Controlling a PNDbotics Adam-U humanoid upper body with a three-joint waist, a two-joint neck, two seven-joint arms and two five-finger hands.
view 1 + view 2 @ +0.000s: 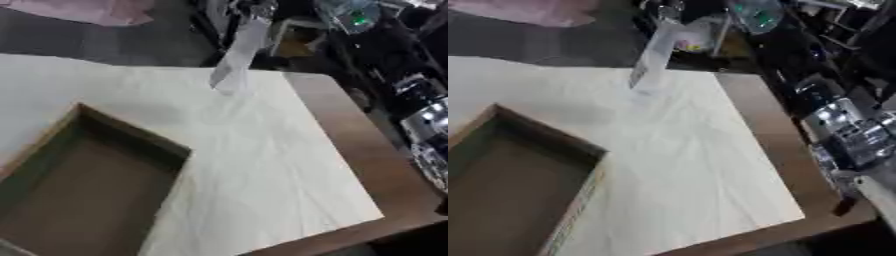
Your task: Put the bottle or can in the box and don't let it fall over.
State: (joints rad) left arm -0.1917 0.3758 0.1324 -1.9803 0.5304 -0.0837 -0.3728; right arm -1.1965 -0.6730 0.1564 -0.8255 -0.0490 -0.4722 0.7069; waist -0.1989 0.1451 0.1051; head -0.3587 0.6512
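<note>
So the clear plastic bottle (pixel 234 59) is held by the robot's left hand above the pale cream cloth (pixel 262 165) that covers most of the brown wooden table (pixel 367 150). It hangs near the far edge of that cloth, well apart from the box and off to the box's far right. It looks tilted in both views, but the whole scene sits askew too, so I can't tell if it's truly upright. Pretty blurry, see-through body with a darker top end.

The shallow brown cardboard box (pixel 131 137) is open on top and sits on the cloth at the near left, with its far right corner pointing toward the bottle. Its inside looks like bare brown floor.

Over at the right edge of the table, well away from the box, there's the robot's right arm, silver and black (pixel 846 135), reaching alongside the table's right side. The right hand itself isn't clearly in view, just a pale bit and a dark tip past the arm near the table's near right corner, so I can't tell how open its fingers are or whether it's got anything. The left hand is partly in sight, at the bottle's top end.
</note>
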